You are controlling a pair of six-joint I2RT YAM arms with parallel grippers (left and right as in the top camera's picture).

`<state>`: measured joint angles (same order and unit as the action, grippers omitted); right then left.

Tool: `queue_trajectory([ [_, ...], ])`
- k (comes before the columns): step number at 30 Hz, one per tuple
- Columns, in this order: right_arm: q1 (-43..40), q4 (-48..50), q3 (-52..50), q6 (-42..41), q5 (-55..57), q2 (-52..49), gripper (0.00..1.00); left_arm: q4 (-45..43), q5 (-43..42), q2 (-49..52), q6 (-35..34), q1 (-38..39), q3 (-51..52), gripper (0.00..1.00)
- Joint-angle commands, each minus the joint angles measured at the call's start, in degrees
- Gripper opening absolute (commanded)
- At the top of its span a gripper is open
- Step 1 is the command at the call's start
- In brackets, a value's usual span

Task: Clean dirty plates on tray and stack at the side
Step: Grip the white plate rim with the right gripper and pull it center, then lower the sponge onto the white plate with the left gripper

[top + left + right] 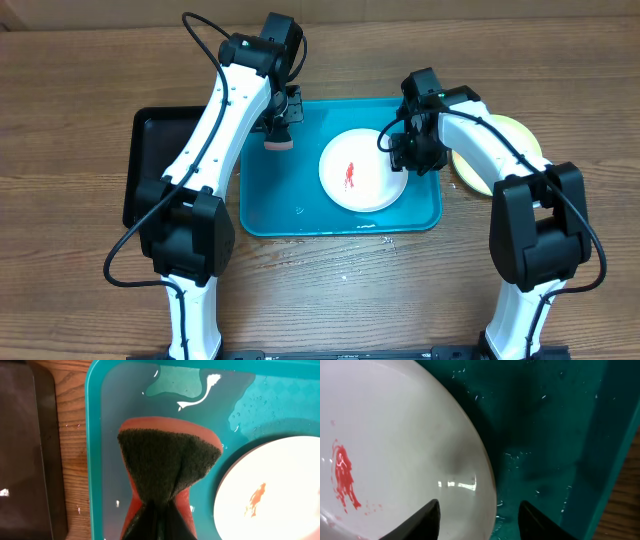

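A white round plastic plate (362, 172) smeared red lies in the turquoise rectangular plastic tray (300, 215), its rim between the spread fingers of the right tool (480, 515). The left tool (157, 527) pinches an orange, dark-faced sponge (167, 467) at the tray's left part. A yellow-green-rimmed plate (522, 135) rests on the wooden surface (320, 290) beside the tray.
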<state>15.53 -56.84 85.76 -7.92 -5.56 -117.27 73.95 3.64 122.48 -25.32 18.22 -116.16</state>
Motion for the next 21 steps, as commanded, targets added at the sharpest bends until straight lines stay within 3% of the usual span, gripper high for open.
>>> queue_trajectory([
  [1,0.5,1.1,-0.2,-2.8,-1.4,-1.1,0.48,-0.4,-0.6,-0.3,0.5,-0.5,0.2,0.04],
  [12,0.5,1.9,-0.2,-12.9,-1.4,-2.4,0.19,-0.3,-0.5,-0.3,0.5,-0.4,0.2,0.05],
  [21,2.7,5.2,-0.2,-16.4,-2.1,-2.4,0.08,-0.3,-0.5,-0.3,0.5,0.2,0.2,0.04],
])
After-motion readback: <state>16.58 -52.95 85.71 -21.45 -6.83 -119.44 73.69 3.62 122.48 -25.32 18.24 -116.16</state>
